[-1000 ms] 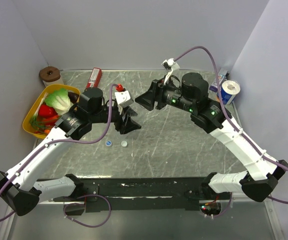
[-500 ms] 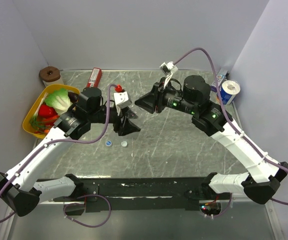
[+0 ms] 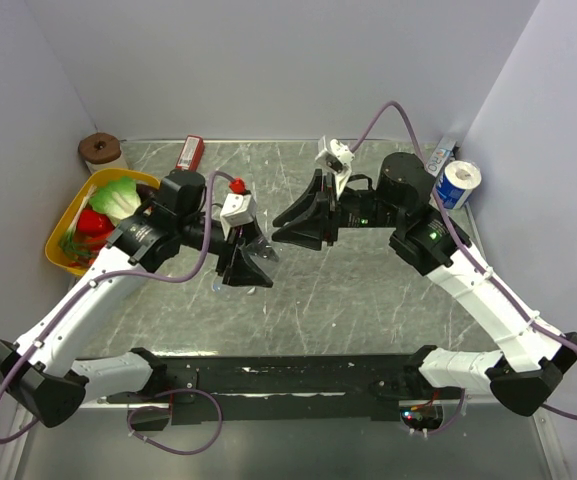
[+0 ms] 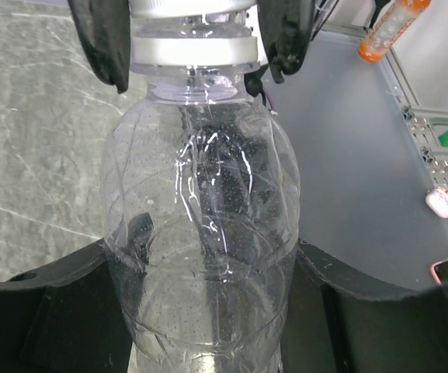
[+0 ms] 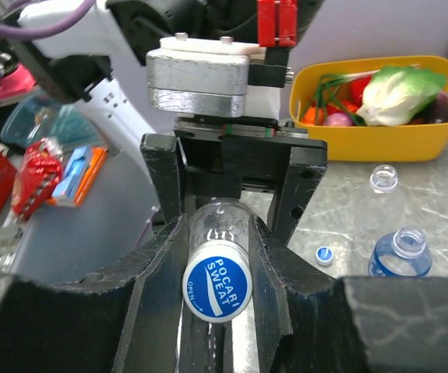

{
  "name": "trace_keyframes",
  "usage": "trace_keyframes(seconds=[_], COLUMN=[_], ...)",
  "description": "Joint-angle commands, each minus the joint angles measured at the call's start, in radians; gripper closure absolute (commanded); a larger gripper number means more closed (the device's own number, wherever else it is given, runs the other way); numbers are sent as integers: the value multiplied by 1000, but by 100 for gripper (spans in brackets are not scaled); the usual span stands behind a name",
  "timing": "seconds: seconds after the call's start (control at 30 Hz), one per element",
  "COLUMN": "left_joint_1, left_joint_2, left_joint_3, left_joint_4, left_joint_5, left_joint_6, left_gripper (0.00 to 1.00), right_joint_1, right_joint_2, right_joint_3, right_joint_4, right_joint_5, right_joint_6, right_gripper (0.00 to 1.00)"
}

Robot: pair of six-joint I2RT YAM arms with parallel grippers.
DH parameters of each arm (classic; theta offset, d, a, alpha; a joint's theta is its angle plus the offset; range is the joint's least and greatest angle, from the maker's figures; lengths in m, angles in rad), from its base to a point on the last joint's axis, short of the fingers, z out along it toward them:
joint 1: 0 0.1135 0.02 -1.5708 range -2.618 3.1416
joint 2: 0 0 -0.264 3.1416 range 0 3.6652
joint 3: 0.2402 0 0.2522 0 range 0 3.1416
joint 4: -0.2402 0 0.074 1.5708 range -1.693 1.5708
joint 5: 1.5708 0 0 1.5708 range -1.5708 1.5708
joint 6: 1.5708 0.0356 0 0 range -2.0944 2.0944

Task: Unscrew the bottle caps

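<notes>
My left gripper [image 3: 245,263] is shut on the body of a clear plastic bottle [image 4: 200,233], holding it tilted above the table toward the right arm. Its blue and white cap [image 5: 216,280] reads POCARI SWEAT. My right gripper [image 5: 217,229] is closed round the cap and neck; its black fingers [image 4: 103,47] press both sides of the white cap rim [image 4: 192,50]. In the top view the right gripper [image 3: 278,228] meets the bottle [image 3: 260,255] at mid-table. A loose blue cap [image 5: 324,254] lies on the table beside an open blue-labelled bottle [image 5: 398,252].
A second open clear bottle [image 5: 384,178] stands before the yellow bowl [image 3: 60,232] of toy vegetables at the left. A red box [image 3: 189,153] and a brown roll [image 3: 99,150] sit at the back left. A toilet roll [image 3: 460,183] sits at the back right.
My right gripper has moved onto the bottle's cap. My left gripper has swung the bottle forward and tilted it toward the right gripper.
</notes>
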State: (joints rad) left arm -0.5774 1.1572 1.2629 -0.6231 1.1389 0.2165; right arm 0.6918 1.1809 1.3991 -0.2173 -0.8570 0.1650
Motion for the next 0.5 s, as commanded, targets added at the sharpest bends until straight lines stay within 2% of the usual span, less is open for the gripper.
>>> trace_keyframes(seconds=[0.0,0.47], left_joint_1=[-2,-2], left_joint_2=[-30,-4], left_joint_3=[46,46], left_joint_4=[-21,-4], left_joint_5=[141,137], left_joint_6=[90,81], left_gripper=[38,39], right_joint_1=[-74,-109], right_joint_2=[-47,-78], right_joint_3=[-14,-20], right_joint_4=[13,13], right_joint_5=[-48,-91], right_joint_6=[-32,-38], right_gripper=[76,76])
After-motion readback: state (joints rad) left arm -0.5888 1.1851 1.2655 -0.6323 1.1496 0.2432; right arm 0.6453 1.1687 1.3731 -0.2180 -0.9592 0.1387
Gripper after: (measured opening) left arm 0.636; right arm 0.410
